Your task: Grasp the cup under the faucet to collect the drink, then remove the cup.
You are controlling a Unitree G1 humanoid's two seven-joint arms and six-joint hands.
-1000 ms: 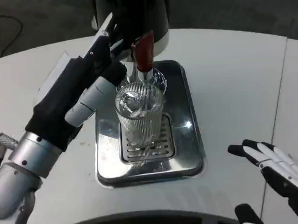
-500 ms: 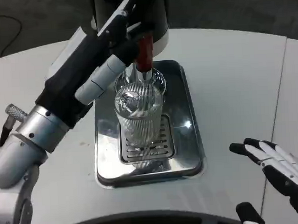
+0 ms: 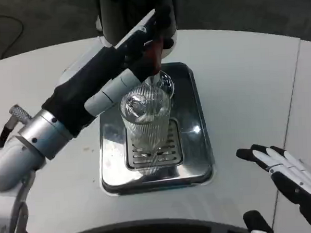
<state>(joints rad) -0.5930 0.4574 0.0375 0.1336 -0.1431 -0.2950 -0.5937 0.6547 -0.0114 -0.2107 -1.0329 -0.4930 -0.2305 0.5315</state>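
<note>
A clear ribbed cup [image 3: 145, 125] stands upright on the grate of the steel drip tray [image 3: 199, 145], right under the faucet. The faucet's red lever [image 3: 153, 55] sticks out from the dark dispenser [image 3: 134, 13]. My left hand [image 3: 141, 39] reaches over the cup from the left, and its fingers lie on and around the red lever, partly hiding it. Whether they grip it I cannot tell. My right hand [image 3: 286, 175] waits at the lower right above the table, fingers spread, holding nothing, well away from the cup.
The white round table [image 3: 247, 80] spreads around the tray, with a seam running down its right side. My left hand [image 3: 57, 127] crosses the tray's far left corner. A dark floor lies beyond the table's far edge.
My left arm has swung to the right, bringing the hand from beside the cup's rim onto the red lever. The cup and my right hand have stayed put.
</note>
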